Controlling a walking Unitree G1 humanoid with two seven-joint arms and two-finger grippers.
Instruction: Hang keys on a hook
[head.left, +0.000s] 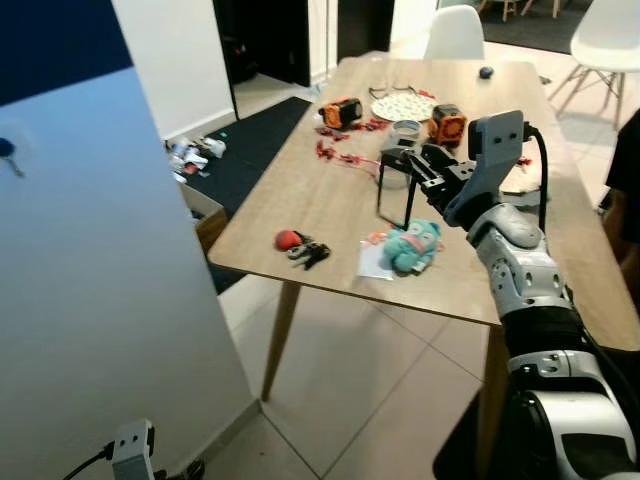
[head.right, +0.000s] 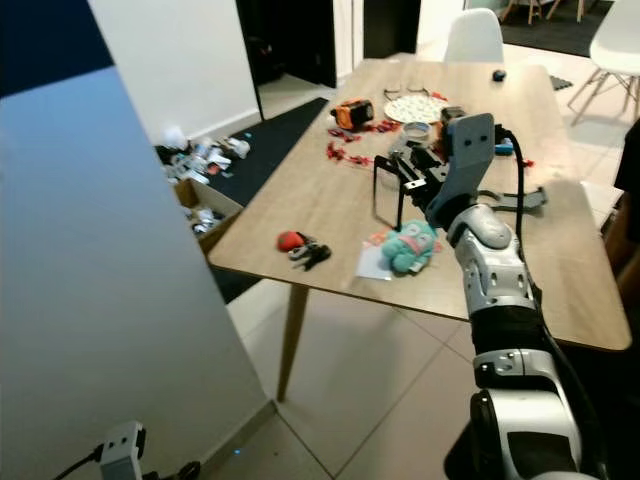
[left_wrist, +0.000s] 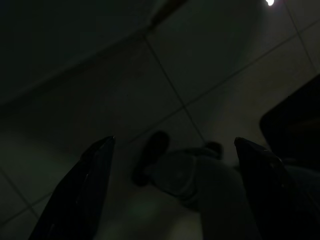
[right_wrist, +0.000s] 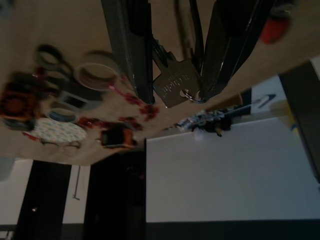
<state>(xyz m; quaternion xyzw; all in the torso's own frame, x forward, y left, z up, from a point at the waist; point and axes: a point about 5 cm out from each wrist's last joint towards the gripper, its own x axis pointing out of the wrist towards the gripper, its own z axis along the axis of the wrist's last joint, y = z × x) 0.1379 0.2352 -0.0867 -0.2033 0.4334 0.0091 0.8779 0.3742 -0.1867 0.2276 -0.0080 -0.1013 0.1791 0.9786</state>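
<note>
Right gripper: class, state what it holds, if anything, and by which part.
The right gripper holds a silver key, its fingers clamping its sides near the head.

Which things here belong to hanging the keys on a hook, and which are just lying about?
Job: silver key in the right gripper; red-tagged keys on the table; dark hook on the wall panel.
Lying about: teal plush toy; tape roll; patterned plate; orange gadget; idle left gripper.

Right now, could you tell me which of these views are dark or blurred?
Left wrist view: very dark, the left gripper barely made out over floor tiles. Right wrist view: dim, the key between the right gripper fingers soft. Both eye views: well lit, fairly sharp.
</note>
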